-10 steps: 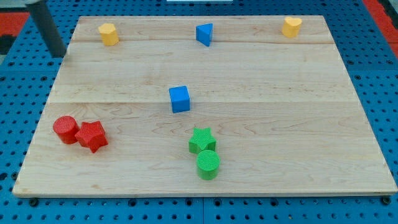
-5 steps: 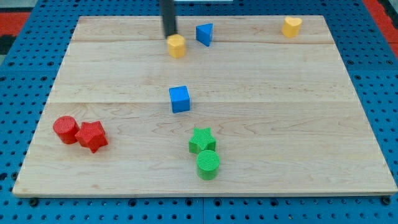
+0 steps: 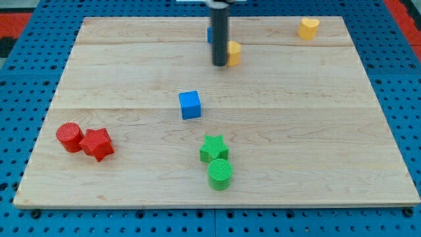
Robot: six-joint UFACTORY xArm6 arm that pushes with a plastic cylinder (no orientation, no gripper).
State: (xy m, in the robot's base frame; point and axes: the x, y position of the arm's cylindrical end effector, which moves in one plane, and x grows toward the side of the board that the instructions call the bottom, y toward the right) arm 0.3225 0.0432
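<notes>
My tip [image 3: 219, 64] sits upper middle of the frame, pressed against the left side of a yellow block [image 3: 233, 52]. No claw here, just a rod holding nothing. A blue block [image 3: 210, 34] hides mostly behind the rod.

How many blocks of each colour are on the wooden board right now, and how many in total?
Red: 2, a red cylinder and a red star.
Green: 2, a green star and a green cylinder.
Blue: 2, a blue cube and a blue block mostly hidden behind the rod.
Yellow: 2, a yellow block beside my tip and a yellow block at the view's top right.
Total: 8.
</notes>
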